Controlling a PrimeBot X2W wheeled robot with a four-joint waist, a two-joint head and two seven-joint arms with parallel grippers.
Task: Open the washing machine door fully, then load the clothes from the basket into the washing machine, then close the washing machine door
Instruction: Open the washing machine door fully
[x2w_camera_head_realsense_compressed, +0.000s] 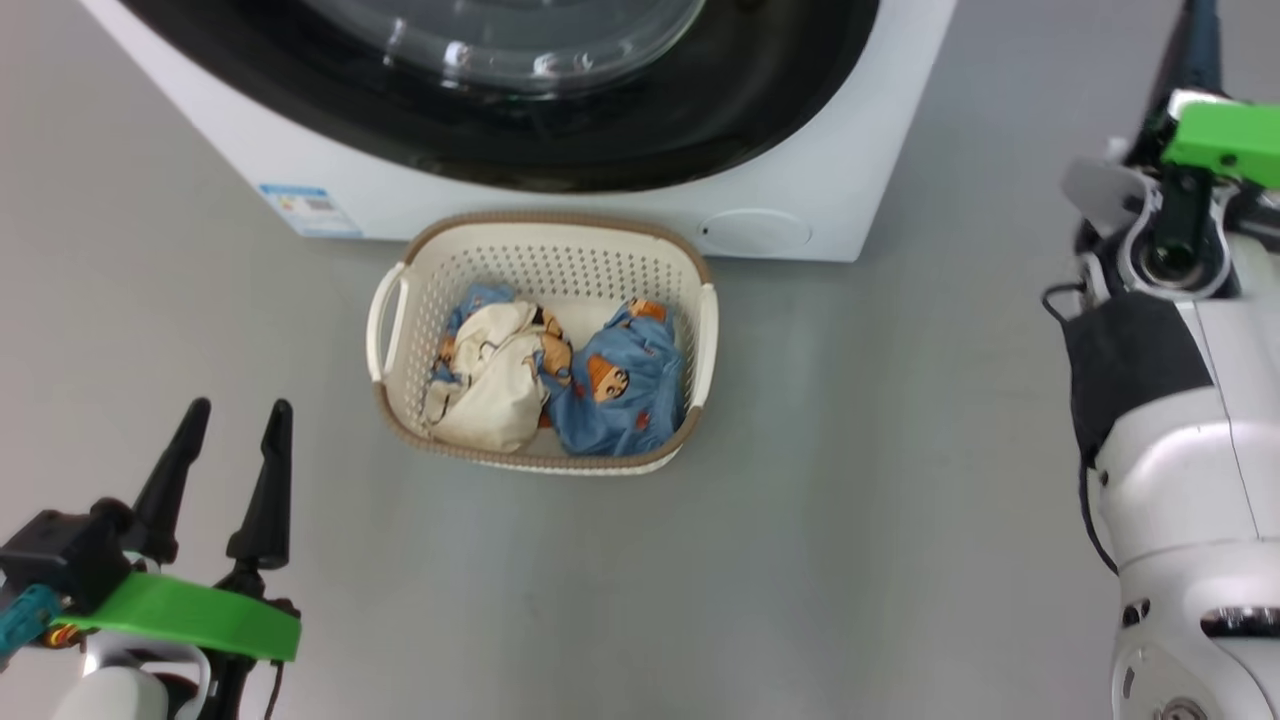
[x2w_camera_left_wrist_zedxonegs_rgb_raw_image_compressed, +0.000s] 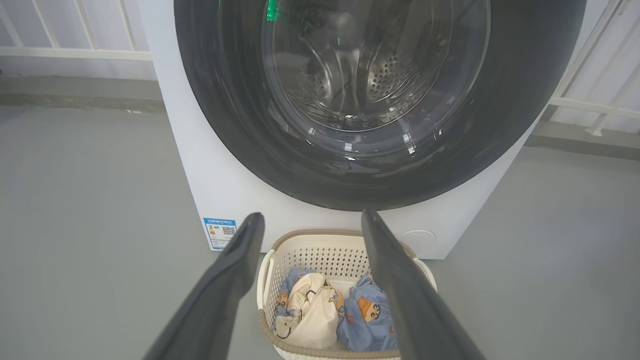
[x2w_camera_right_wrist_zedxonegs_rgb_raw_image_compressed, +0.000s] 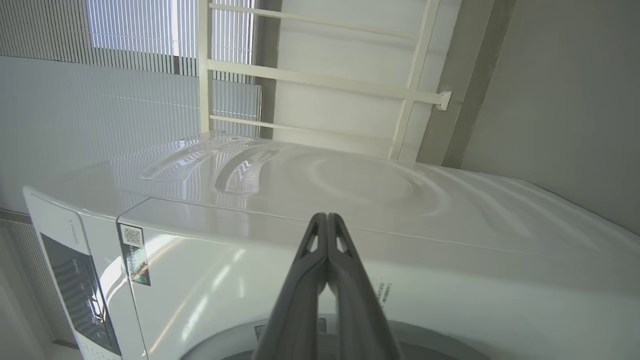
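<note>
Clothes lie in the basket before the shut washing machine door, left hand spread apart and right hand pressed together.

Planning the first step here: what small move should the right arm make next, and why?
Probably ease the shut right gripper toward the edge of the washing machine door to pull it open: it looks closed, and the clothes lie in the basket.
</note>
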